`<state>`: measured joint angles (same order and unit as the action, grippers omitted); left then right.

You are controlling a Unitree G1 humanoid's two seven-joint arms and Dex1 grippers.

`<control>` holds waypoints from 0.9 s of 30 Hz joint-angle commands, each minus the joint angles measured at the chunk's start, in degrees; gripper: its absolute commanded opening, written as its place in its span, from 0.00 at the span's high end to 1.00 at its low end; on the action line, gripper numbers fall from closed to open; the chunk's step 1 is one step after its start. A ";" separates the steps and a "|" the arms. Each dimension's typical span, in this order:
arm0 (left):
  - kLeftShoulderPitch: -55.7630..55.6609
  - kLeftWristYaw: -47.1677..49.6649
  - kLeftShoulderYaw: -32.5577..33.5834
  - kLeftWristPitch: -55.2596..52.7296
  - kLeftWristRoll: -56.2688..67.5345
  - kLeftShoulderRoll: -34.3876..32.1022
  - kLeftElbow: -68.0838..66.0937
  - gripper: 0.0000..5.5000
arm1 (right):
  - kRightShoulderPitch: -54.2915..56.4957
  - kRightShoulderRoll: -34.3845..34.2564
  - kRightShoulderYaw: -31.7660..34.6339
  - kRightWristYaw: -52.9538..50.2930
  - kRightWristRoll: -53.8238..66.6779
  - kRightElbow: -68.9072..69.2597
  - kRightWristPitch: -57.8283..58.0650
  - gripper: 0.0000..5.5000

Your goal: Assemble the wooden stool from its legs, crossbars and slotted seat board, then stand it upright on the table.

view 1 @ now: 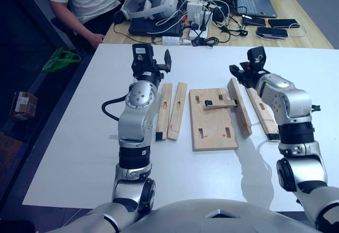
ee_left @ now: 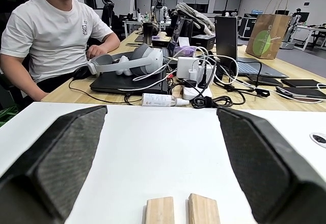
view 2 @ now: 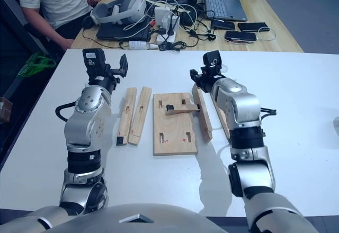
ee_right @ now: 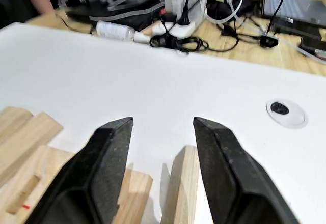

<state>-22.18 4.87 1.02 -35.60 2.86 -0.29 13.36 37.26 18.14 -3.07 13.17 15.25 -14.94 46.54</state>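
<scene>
Two legs [view 1: 164,110] lie side by side at the board's [view 1: 213,130] 9 o'clock, two more at 3 o'clock, the inner one touching its edge. A crossbar [view 1: 220,105] rests on the board. Left claw [ee_left: 162,113] hangs open at 11 o'clock, right claw [ee_right: 163,122] open at 1 o'clock.

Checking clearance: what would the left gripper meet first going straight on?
The left gripper looks free over the white table; first in line is probably the small bottle beyond, though depth is unclear.

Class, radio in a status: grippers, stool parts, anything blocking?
Left gripper open, right gripper open, both empty. Seat board flat, crossbar lying on it, inner right leg joined to the crossbar, other legs loose. Nothing blocking.
</scene>
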 commanded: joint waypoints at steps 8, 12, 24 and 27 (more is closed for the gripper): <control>-1.09 0.41 -0.71 -0.43 -0.41 1.13 -0.57 0.27 | 19.51 1.24 0.81 12.84 -6.09 -45.04 -5.63 0.60; -1.03 0.40 -0.93 -0.56 -0.43 1.20 -0.51 0.27 | 22.03 1.72 0.40 15.66 -8.28 -50.27 -6.95 0.60; -2.07 0.40 -1.34 0.06 -0.45 1.53 -1.90 0.27 | 22.73 0.38 0.64 17.51 -13.12 -56.12 -10.84 0.82; -2.24 0.51 -1.19 0.34 -0.44 1.56 -2.29 0.27 | 23.44 0.84 0.47 19.15 -13.69 -56.18 -11.56 0.82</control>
<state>-23.31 5.37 -0.14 -35.35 2.86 1.09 11.82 58.73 18.67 -2.82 31.09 2.36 -70.72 35.59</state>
